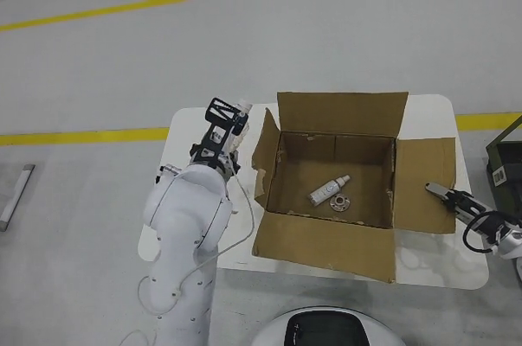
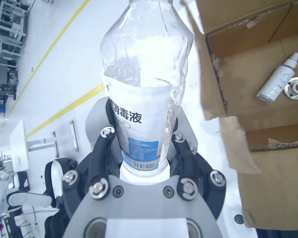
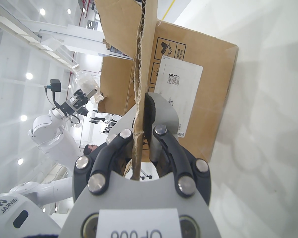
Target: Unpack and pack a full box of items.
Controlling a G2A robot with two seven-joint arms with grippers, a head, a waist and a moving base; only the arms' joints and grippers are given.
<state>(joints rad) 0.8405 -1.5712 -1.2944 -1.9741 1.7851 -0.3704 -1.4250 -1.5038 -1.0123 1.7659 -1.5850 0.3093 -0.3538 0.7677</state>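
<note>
Brown cardboard box (image 1: pixel 321 244), frame centre | left gripper (image 2: pixel 142 134) clamps clear plastic bottle (image 2: pixel 144 75) left of it, probably unpacking | right gripper (image 3: pixel 140 120) pinches flap (image 1: pixel 421 164), probably steadying it.

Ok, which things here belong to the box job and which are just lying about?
Job: cardboard box; clear plastic bottle in left pincer; spray bottle and metal flange inside box; right pincer on its flap.
Lying about: grey bar on floor; green object; yellow floor line.

White rounded-corner table (image 1: pixel 434 270) on a pale grey floor (image 1: pixel 87 69) crossed by a yellow painted line (image 1: pixel 70 136). A short grey bar (image 1: pixel 15 197) lies well off the table's left edge, and a dark green boxy object (image 1: pixel 513 164) stands near its right edge.
</note>
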